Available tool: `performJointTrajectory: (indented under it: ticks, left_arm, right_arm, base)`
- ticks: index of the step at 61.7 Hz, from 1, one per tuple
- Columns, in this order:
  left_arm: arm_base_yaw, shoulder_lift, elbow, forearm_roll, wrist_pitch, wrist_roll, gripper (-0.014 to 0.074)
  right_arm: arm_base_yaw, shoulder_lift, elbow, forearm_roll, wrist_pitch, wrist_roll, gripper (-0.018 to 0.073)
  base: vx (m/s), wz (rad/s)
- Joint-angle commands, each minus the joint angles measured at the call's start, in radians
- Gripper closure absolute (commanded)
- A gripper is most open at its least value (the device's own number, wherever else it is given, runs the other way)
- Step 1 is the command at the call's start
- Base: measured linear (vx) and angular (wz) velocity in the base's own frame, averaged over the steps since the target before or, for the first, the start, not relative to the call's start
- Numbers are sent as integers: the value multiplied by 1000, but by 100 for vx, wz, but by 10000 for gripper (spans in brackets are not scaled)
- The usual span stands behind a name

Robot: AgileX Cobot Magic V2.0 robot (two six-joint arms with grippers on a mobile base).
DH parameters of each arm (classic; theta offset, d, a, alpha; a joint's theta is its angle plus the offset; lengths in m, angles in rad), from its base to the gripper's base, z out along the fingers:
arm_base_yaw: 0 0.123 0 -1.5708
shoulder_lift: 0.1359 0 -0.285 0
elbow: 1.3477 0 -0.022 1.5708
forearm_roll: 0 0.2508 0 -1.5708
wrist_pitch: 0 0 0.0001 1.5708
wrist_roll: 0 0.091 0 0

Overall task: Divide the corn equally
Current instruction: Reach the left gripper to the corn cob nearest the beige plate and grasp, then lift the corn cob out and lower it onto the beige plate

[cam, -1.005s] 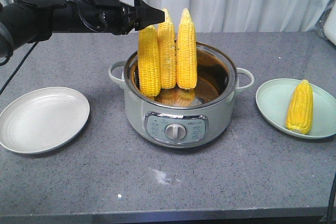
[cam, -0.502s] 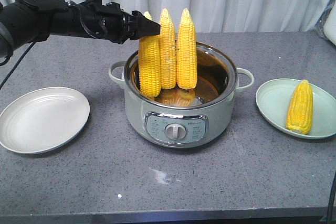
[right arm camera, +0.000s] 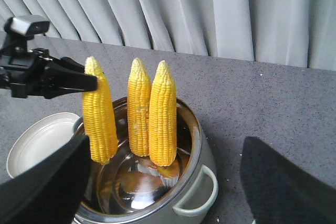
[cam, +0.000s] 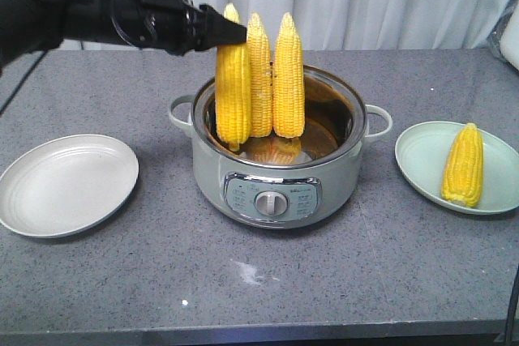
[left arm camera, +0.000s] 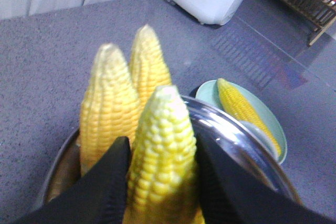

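left gripper (cam: 233, 34) pinches one corn cob (cam: 233, 95) by its tip, hanging it upright over the pot (cam: 276, 176), likely bound for the plate (cam: 65, 188) at nine o'clock; right gripper (right arm camera: 165, 145) spread, idle.

Left jaws clamp leftmost cob (right arm camera: 101, 124) tip; two cobs (right arm camera: 161, 114) upright in pot (right arm camera: 198, 145).

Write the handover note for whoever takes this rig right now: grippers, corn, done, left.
Left gripper: shut on the held cob near its tip; the cob is upright, its lower end hanging inside the pot.
Right gripper: open, holding nothing.
Corn: two cobs stand upright in the pot; the fourth cob lies on the green plate. The white plate holds none.
Done: one cob plated.
Left: probably the held cob to the white plate, then one pot cob to each plate.
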Motion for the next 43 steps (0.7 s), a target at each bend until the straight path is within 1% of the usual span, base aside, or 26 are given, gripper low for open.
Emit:
performJointTrajectory:
  ticks: [1,7,9,12,14,17,20,21,23,24,29,33,35,39,43]
  left_arm:
    - [1,-140,-35,-67,18,-4,605]
    - [13,-228,-35,-25,51,-3,605]
    - [21,-259,-35,1,66,-3,605]
    - [32,-309,-35,66,91,0,605]
    - [40,-340,-35,123,106,0,605]
    - [52,-386,-34,238,127,-1,605]
    - [61,-419,-34,375,149,-18,605]
    - [63,-431,-34,411,158,-35,605]
    - [67,-448,-34,515,177,-73,605]
    - [69,-453,-34,548,184,-93,605]
    - [70,-470,-34,767,241,-230,605]
    - [70,-465,-34,923,287,-345,605]
    - [70,-459,-32,989,306,-402,605]
    - [70,-442,-24,1090,328,-502,605]
    - [70,-427,1,1155,323,-580,605]
  right_arm:
    - [-3,-27,-26,55,22,-1,-1]
    - [-3,-27,-26,55,22,-1,-1]
    - [-3,-27,-26,55,22,-1,-1]
    - [-3,-27,-26,56,22,-1,-1]
    - [-3,-27,-26,56,22,-1,-1]
    - [-3,-27,-26,55,22,-1,-1]
    - [-3,-27,-26,55,22,-1,-1]
    - [-3,-27,-26,55,22,-1,-1]
    - [-3,-27,-26,55,22,-1,-1]
    - [-3,-27,-26,55,22,-2,-1]
    - [-3,-27,-26,55,22,-5,-1]
    - [-3,-27,-26,55,22,-5,-1]
    - [-3,-27,-26,56,22,-5,-1]
    - [-3,-27,-26,56,22,-9,-1]
    - [-3,-27,-26,56,22,-10,-1]
  base:
    - [0,0]
    - [0,0]
    - [0,0]
    - [0,0]
    - [0,0]
    - [0,0]
    - [0,0]
    - [0,0]
    - [0,0]
    - [0,0]
    - [0,0]
    - [0,0]
    - [0,0]
    - [0,0]
    - [0,0]
